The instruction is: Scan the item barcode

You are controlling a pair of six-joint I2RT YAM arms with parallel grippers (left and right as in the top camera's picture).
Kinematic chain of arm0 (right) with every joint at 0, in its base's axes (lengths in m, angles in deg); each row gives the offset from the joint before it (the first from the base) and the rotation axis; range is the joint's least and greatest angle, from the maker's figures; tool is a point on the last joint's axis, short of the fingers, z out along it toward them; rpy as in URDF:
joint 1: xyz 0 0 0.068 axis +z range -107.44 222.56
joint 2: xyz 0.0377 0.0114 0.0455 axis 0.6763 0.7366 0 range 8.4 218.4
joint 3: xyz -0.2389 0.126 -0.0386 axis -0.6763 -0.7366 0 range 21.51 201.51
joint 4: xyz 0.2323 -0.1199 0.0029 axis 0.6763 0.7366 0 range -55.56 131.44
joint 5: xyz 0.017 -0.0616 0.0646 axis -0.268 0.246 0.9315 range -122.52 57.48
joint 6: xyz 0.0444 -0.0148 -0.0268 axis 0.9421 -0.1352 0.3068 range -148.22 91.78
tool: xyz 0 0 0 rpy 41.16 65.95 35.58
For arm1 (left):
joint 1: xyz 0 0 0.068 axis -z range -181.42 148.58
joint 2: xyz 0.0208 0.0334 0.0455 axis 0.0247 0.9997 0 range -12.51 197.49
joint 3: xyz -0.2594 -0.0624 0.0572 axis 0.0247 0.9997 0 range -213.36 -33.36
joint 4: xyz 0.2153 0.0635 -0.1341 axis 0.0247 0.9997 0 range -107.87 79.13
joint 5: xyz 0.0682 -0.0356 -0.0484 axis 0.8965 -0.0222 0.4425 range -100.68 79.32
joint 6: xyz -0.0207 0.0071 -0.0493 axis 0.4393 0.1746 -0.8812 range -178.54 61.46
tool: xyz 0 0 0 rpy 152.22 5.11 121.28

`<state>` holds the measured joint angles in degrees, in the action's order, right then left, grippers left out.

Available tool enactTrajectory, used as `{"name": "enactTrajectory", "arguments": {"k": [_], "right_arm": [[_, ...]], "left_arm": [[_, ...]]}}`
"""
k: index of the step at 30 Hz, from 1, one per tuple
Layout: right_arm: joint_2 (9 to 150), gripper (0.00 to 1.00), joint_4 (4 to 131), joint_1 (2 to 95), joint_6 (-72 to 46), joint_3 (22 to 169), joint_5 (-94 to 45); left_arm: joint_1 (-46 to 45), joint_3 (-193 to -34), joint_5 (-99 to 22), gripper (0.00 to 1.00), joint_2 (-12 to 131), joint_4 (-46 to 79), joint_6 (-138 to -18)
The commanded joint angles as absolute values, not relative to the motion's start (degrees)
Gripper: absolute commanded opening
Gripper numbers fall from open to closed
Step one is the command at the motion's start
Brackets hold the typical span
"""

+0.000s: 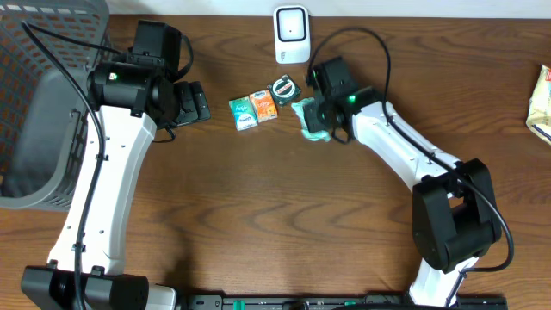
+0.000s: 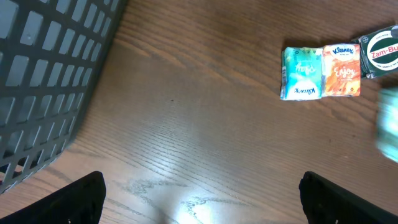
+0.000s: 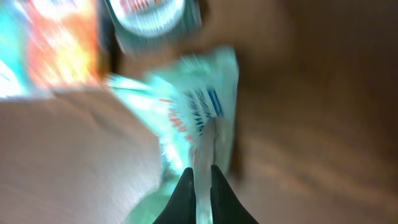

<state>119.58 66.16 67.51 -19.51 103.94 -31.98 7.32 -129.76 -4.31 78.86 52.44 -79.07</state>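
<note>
Found the right tool [image 3: 200, 173] pinched fully shut on a thin edge of the teal-and-white packet [image 3: 198, 106], dark fingertips pressed together with the crinkled film between them; could not read the print through the blur; placed that packet, from overhead, just right of the square green box [image 1: 282, 87] and below the white scanner [image 1: 291, 34], apart from the scanner; could not tell whether it rested on the worktop [image 1: 258, 215] or hung just above it; saw the left tool [image 2: 202, 186] spread wide open, holding nothing and touching nothing, poised over bare wood to the right of the grey basket [image 2: 50, 74]; noted the teal tissue pack [image 2: 302, 73] and the orange tissue pack [image 2: 341, 70] lying flat and touching side by side, with the box just beside the orange one; made out a dark brown wood-grain surface with a soft patch of glare in the left wrist view; marked the basket at the far left edge, the scanner at the back edge against a pale strip [image 1: 430, 7], and a cream wrapper [image 1: 541, 103] cut off at the right edge, well apart from the rest.
</note>
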Motion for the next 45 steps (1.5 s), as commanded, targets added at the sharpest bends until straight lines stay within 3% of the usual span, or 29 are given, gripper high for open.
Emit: {"name": "enactTrajectory", "arguments": {"k": [1, 8, 9, 10, 15, 18, 20, 26, 28, 34, 45], "right_arm": [[119.8, 0.01, 61.9, 67.7, -20.6, 106.3, -33.8], [120.1, 0.01, 57.4, 65.6, -19.9, 108.1, -33.0], [120.1, 0.07, 58.3, 65.3, -19.9, 108.1, -31.9], [120.4, 0.22, 60.3, 65.3, -19.9, 108.1, -30.6], [123.7, 0.69, 62.8, 66.6, -19.9, 108.1, -25.7], [127.6, 0.82, 63.3, 68.5, -18.1, 108.1, -25.5], [129.0, 0.84, 63.3, 69.4, -16.3, 108.1, -26.3], [131.7, 0.74, 63.4, 71.3, -13.5, 108.1, -31.2], [132.2, 0.64, 63.6, 71.6, -13.4, 108.1, -31.4], [133.2, 0.01, 64.6, 71.5, -12.8, 108.1, -33.1], [124.4, 0.01, 68.7, 68.9, -14.2, 114.7, -41.3]], "left_arm": [[7.2, -130.3, -3.6, 0.98, 78.5, 52.6, -78.5], [7.2, -130.3, -3.6, 0.98, 78.5, 52.6, -78.5], [7.2, -130.3, -3.6, 0.98, 78.5, 52.6, -78.5], [7.2, -130.3, -3.6, 0.98, 78.5, 52.6, -78.5], [7.2, -130.3, -3.6, 0.98, 78.5, 52.6, -78.5], [7.2, -130.3, -3.6, 0.98, 78.5, 52.6, -78.5], [7.2, -130.3, -3.6, 0.98, 78.5, 52.6, -78.5], [7.2, -130.3, -3.6, 0.98, 78.5, 52.6, -78.5], [7.2, -130.3, -3.6, 0.98, 78.5, 52.6, -78.5], [7.2, -130.3, -3.6, 0.97, 78.5, 52.6, -78.5], [7.2, -130.3, -3.6, 0.98, 78.5, 52.6, -78.5]]}}
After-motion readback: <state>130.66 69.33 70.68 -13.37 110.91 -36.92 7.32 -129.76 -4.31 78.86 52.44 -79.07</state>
